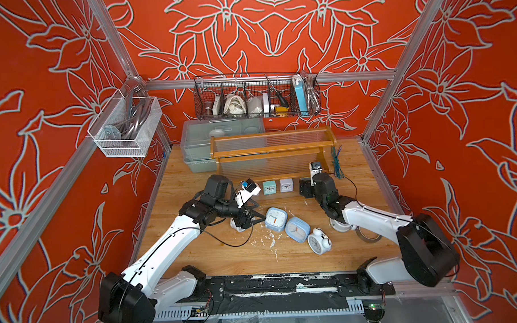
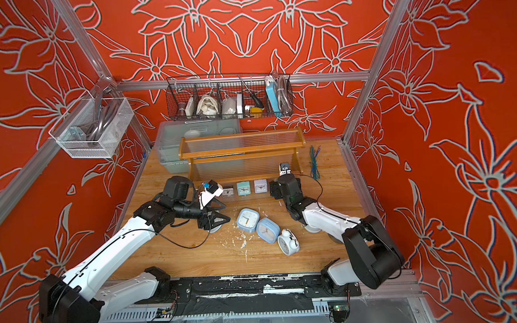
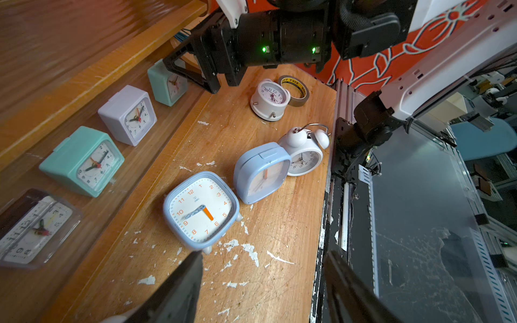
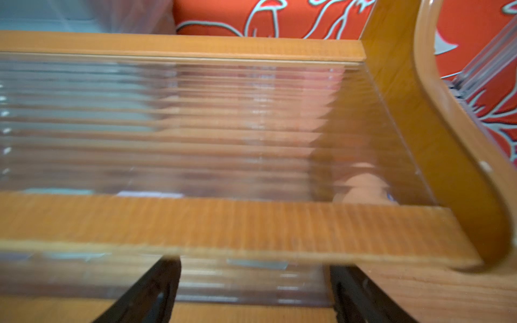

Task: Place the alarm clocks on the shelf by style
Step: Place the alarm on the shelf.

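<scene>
Pale-blue clock (image 3: 201, 208) face — orange numerals 1–12; tape roll (image 3: 305, 93) print unreadable.

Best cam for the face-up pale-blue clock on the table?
Left wrist: face-up pale-blue clock close, whole, numerals legible. Both top views show it whole but small. Right wrist sees only the shelf.

a robot test booth in a lab: red flower walls (image 1: 276, 28) on metal bars (image 1: 352, 76), and robot arms (image 1: 165, 248) fixed to a black rail (image 1: 285, 282) low in the frame.
</scene>
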